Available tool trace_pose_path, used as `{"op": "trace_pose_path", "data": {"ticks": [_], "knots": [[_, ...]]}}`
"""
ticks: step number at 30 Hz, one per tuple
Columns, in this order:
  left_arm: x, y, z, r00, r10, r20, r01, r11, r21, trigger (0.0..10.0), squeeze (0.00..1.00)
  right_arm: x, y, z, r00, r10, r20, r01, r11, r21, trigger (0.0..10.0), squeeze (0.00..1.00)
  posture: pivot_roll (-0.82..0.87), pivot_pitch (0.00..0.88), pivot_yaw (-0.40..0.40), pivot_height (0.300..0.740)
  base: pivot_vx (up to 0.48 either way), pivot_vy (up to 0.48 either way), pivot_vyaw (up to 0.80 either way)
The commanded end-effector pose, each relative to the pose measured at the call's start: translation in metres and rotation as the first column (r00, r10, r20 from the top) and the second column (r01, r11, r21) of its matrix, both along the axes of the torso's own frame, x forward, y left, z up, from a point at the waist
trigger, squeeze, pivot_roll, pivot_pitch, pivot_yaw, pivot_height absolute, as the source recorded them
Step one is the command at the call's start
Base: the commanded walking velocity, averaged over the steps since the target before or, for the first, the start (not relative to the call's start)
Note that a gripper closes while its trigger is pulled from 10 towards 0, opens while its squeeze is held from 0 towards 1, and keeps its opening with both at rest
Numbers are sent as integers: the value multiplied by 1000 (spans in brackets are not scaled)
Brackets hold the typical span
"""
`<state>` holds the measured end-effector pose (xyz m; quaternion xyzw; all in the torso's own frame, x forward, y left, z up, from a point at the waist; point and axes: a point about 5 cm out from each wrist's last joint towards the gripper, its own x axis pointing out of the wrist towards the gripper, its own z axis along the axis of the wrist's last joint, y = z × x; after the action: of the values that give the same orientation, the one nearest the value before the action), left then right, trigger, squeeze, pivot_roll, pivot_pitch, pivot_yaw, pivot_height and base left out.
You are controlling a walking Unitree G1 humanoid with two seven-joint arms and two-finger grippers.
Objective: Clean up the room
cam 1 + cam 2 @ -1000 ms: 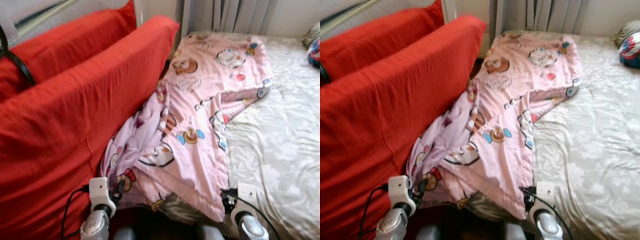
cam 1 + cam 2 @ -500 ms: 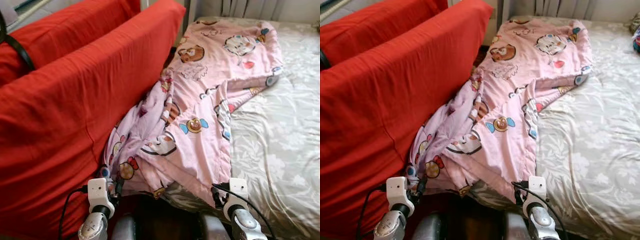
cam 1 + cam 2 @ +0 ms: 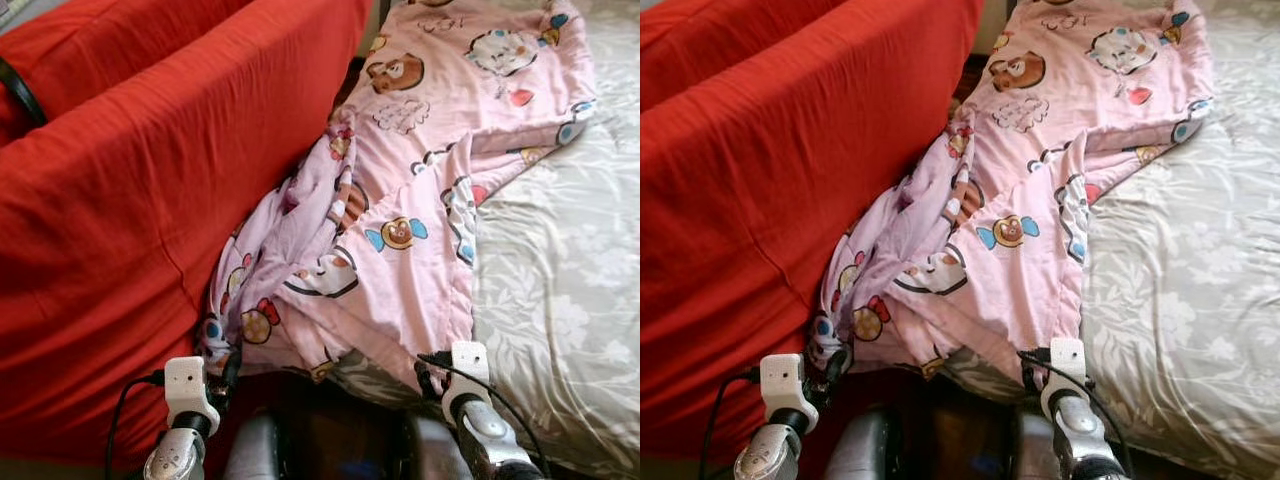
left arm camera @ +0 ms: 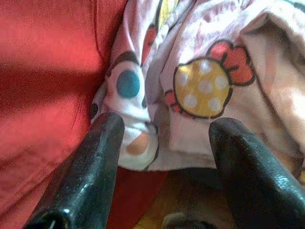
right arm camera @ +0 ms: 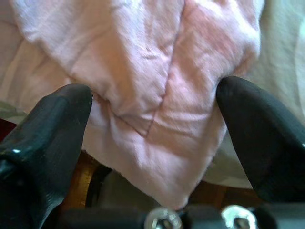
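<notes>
- A red sofa back (image 3: 150, 190), draped in red cloth, is seen from 9 to 12 o'clock in the head views; a black strap (image 3: 20, 92) is laid across its far upper part at 10 o'clock.
- A bed with a pale floral sheet (image 3: 570, 290) is seen from 1 to 5 o'clock, just beside the sofa.
- A pink cartoon-print blanket (image 3: 420, 190) is spread from 12 o'clock down to the centre, along the bed's left edge. Its lower part is bunched and is hung over the bed's edge into the gap beside the sofa, touching the red cloth.
- The robot's dark lower body (image 3: 330, 450) is seen at 6 o'clock, between the two arms.
- The left tool (image 4: 164, 157) is held open at 7 o'clock in the head views. In the left wrist view its fingers (image 4: 90, 167) are spread, and the blanket's hanging fold, printed with a yellow spotted candy, is seen between and just beyond them, beside the red cloth.
- The right tool (image 5: 152, 143) is held open at 5 o'clock in the head views. In the right wrist view its fingers (image 5: 47, 129) are spread on either side of the blanket's pointed lower corner; nothing is gripped.
</notes>
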<state>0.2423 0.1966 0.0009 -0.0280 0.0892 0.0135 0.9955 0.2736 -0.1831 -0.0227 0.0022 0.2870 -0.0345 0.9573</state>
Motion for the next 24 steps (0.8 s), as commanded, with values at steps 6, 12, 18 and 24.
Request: {"op": "trace_pose_path", "data": {"ticks": [6, 12, 18, 24], "knots": [[-11, -1, -5, 999, -7, -38, 8, 1000, 12, 10000, 0, -4, 1, -5, 996, 67, -61, -71, 995, -70, 10000, 0, 95, 301, 97, 631, 0, 0, 0], [-14, -5, -6, 999, -8, -42, 8, 1000, 1, 10000, 0, -10, 1, -11, 987, 109, -115, -121, 987, -105, 10000, 0, 90, 306, 79, 631, 0, 0, 0], [-16, -8, -6, 999, -2, -44, 2, 1000, -6, 10000, 0, -18, 5, -17, 966, 200, -167, -229, 957, -178, 10000, 0, 91, 325, 64, 631, 0, 0, 0], [-18, -8, -6, 999, 3, -44, -4, 1000, -10, 10000, 0, -18, 6, -17, 959, 226, -171, -257, 947, -194, 10000, 0, 90, 336, 58, 631, 0, 0, 0]]}}
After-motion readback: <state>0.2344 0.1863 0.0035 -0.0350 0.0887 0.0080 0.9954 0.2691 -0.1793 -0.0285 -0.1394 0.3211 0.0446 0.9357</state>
